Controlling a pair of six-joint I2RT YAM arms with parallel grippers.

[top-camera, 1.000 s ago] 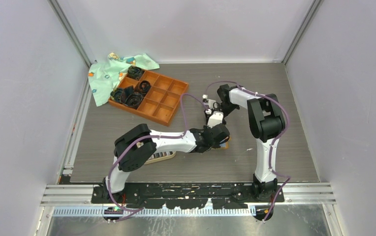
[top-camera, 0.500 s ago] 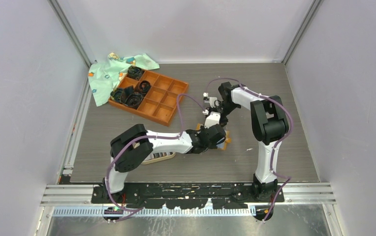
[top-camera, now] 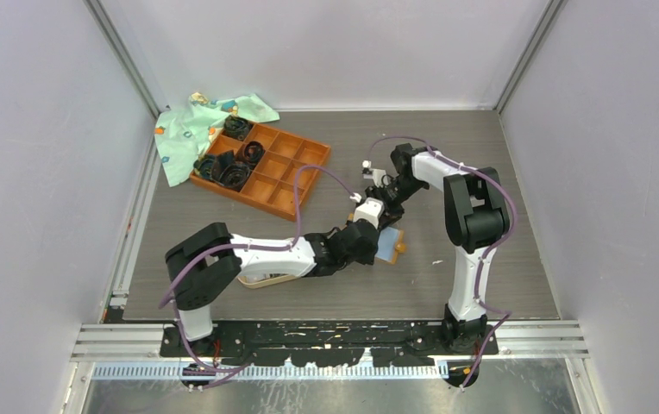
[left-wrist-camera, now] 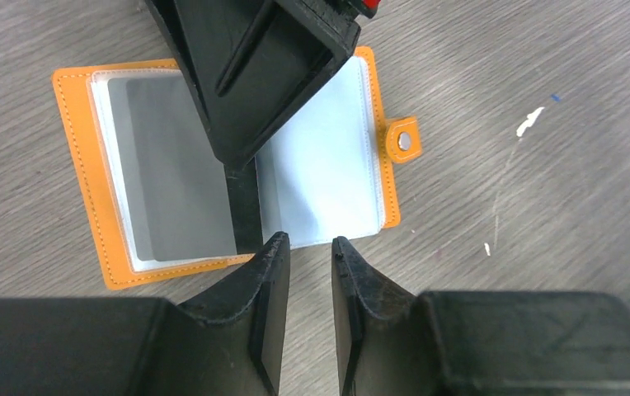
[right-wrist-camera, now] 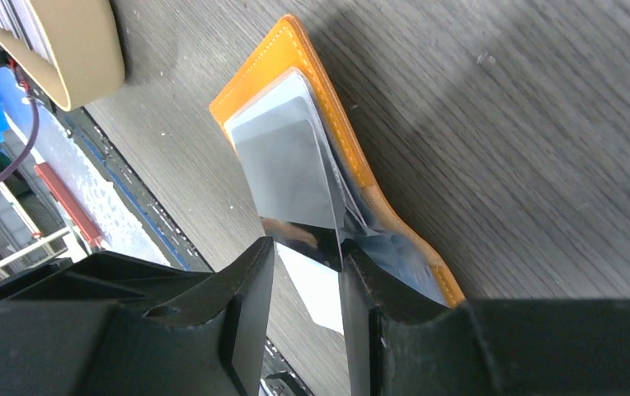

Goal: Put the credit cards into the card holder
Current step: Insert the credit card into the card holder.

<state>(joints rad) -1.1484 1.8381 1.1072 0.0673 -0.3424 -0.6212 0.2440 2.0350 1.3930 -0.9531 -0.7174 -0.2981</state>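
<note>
Left wrist view: the left pincer (left-wrist-camera: pixel 307 247), slightly parted and empty, hangs just above the open card holder (left-wrist-camera: pixel 93 173) on the counter (left-wrist-camera: pixel 543 206). The right pincer (right-wrist-camera: pixel 305 252) straddles a grey card (right-wrist-camera: pixel 283 173) there; whether it grips is unclear. A skewed card could jam at the pocket lip and drag the unpinned holder.

Right tool (left-wrist-camera: pixel 244 206) hides mid fold of card holder (left-wrist-camera: pixel 97 190); tan dish (right-wrist-camera: pixel 72 49) cut off at edge.
</note>
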